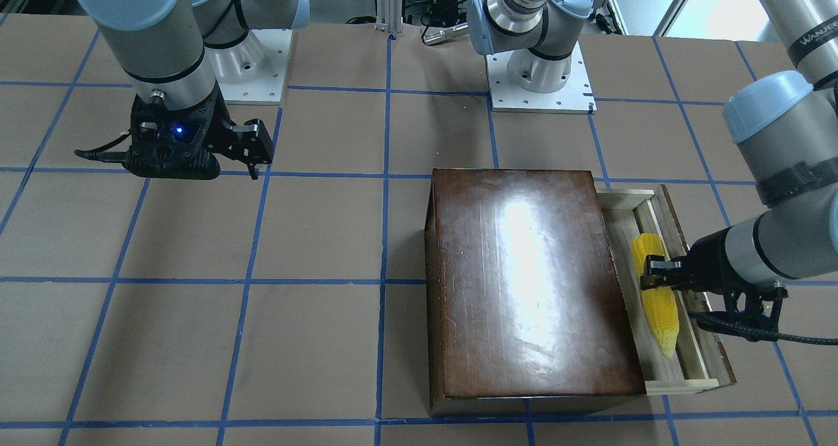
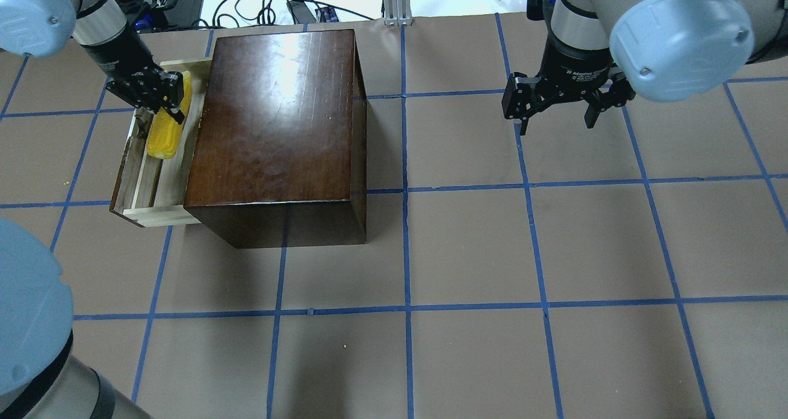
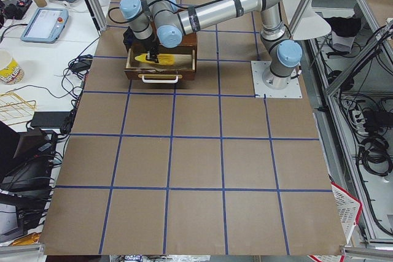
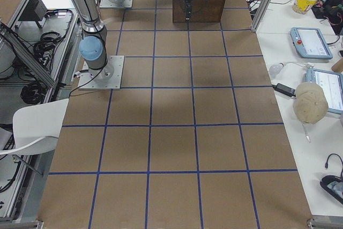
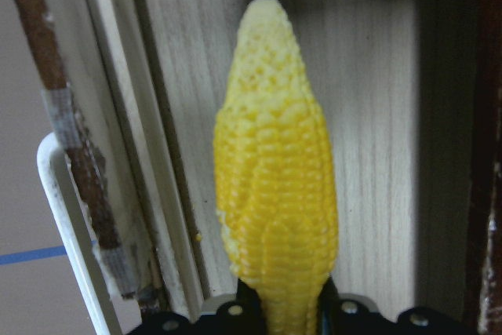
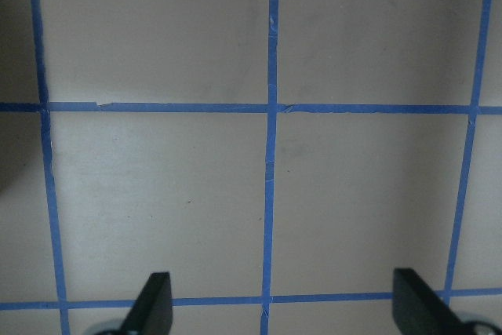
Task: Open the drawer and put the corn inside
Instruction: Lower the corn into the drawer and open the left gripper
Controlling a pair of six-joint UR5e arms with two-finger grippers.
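Observation:
The glossy dark-brown box [image 2: 277, 117] stands at the table's left, and its drawer [image 2: 138, 185] is pulled out, showing the pale-wood tray. The yellow corn [image 2: 165, 133] lies lengthwise over the tray floor. My left gripper [image 2: 157, 93] is shut on the corn's thick end. In the left wrist view the corn [image 5: 274, 194] points away from the fingers over the tray floor [image 5: 376, 115], with the cream handle [image 5: 67, 225] at left. In the front view the corn [image 1: 658, 308] is in the drawer [image 1: 681, 367] under the left gripper [image 1: 655, 272]. My right gripper [image 2: 557, 108] hangs open and empty above the table, far right.
The table is brown paper with a grid of blue tape lines [image 6: 271, 154]. Both arm bases [image 1: 540, 73] stand at the robot's edge. The right gripper's fingers [image 6: 153, 304] are spread over bare paper. Side tables with tablets and cables show beyond the table's ends.

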